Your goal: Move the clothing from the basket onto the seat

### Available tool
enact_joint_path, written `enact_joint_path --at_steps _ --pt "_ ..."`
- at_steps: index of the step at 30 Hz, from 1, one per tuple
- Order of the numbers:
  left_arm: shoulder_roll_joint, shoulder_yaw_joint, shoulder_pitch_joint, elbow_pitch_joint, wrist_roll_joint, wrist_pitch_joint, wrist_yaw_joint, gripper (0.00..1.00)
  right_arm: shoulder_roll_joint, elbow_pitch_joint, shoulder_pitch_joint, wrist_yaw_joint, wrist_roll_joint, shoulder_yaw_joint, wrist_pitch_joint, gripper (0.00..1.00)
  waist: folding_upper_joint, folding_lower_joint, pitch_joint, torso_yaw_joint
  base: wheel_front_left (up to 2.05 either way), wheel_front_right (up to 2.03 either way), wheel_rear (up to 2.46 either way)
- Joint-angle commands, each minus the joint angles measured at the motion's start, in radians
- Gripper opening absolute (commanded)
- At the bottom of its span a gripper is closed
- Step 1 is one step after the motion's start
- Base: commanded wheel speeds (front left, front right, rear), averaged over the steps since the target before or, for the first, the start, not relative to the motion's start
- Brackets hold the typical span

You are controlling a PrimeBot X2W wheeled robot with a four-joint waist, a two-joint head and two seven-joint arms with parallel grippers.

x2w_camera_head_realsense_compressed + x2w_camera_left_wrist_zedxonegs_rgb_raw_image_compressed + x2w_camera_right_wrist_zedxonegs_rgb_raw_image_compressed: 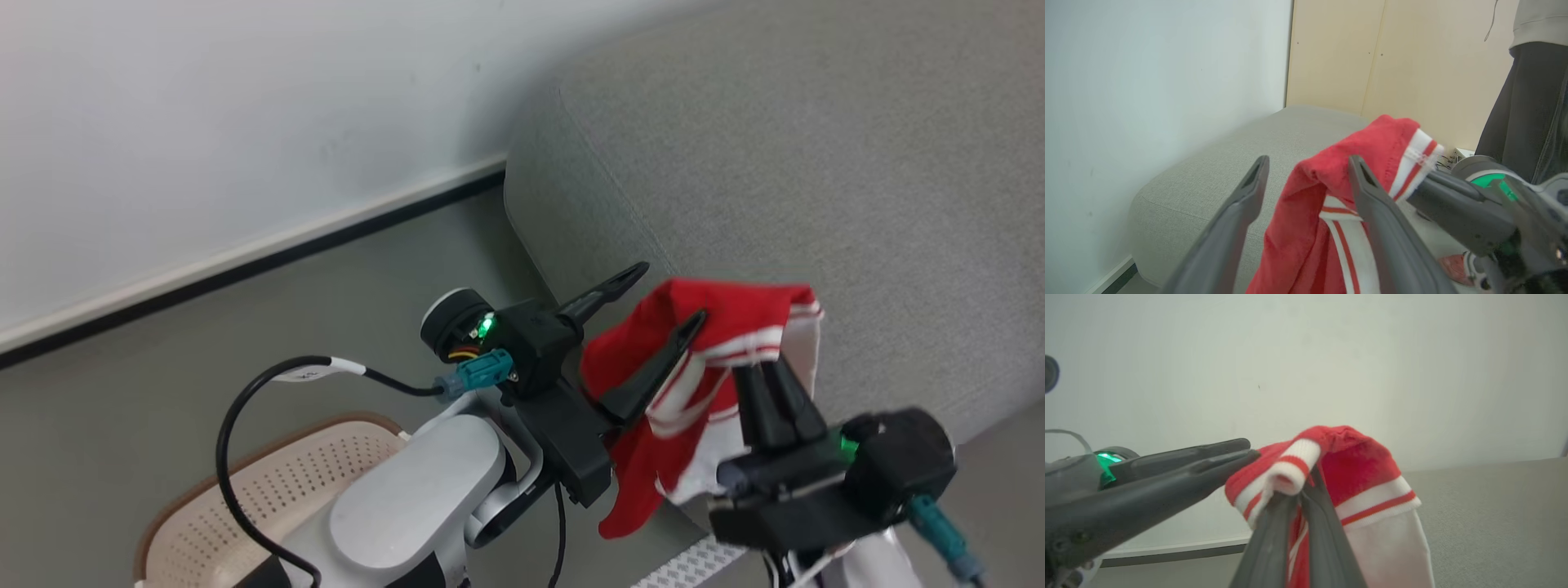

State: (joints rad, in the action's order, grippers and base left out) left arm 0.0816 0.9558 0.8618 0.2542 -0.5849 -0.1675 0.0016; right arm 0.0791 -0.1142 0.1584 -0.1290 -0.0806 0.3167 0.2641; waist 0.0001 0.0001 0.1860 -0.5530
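Note:
A piece of the clothing (pixel 735 318), red with white striped trim, hangs in the air over the near edge of the grey seat (pixel 816 163). My right gripper (pixel 767 363) is shut on its upper hem, with the fabric draping down both sides (pixel 1359 461). My left gripper (pixel 673 291) stands open just to its left. A red fold (pixel 1306 196) hangs partly between its spread fingers (pixel 1249 192), which do not pinch it. The cream basket (pixel 269 482) sits on the floor at the lower left, partly hidden by my left arm. What is inside the basket is hidden.
A white wall (pixel 204 122) with a dark baseboard runs behind the seat's left end. Grey floor (pixel 163 392) lies between wall and basket. A person in dark trousers (pixel 1527 102) stands to the right, by a beige panel wall (pixel 1372 53).

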Motion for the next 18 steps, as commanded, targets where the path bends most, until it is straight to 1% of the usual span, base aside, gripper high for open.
enact_joint_path --at_steps 1,3,9,12,18 --pt "0.012 0.003 0.011 -0.009 0.003 0.012 0.007 1.00 -0.009 -0.009 0.039 -0.003 -0.018 -0.013 0.003 0.00 -0.0001 -0.0001 0.059 -0.010 0.00 0.00 0.00" --pt "0.018 0.009 0.026 -0.024 0.010 0.027 0.005 1.00 -0.014 -0.020 0.076 -0.003 -0.044 -0.044 0.003 0.00 -0.0001 -0.0001 0.092 0.000 0.00 0.00 0.00" --pt "0.027 0.027 0.084 -0.069 0.036 0.077 -0.001 1.00 -0.025 -0.067 0.206 -0.002 -0.130 -0.185 0.003 0.00 -0.0001 -0.0001 0.205 0.054 0.00 0.00 0.00" --pt "0.028 0.033 0.111 -0.090 0.047 0.098 -0.003 1.00 -0.025 -0.075 0.259 -0.002 -0.145 -0.220 0.003 0.00 -0.0001 -0.0001 0.241 0.066 0.00 0.00 0.00" --pt "0.025 0.062 0.206 -0.159 0.076 0.182 -0.021 1.00 0.016 -0.088 0.430 -0.002 -0.199 -0.325 0.003 0.00 -0.0001 -0.0001 0.367 0.088 0.00 0.00 0.00"
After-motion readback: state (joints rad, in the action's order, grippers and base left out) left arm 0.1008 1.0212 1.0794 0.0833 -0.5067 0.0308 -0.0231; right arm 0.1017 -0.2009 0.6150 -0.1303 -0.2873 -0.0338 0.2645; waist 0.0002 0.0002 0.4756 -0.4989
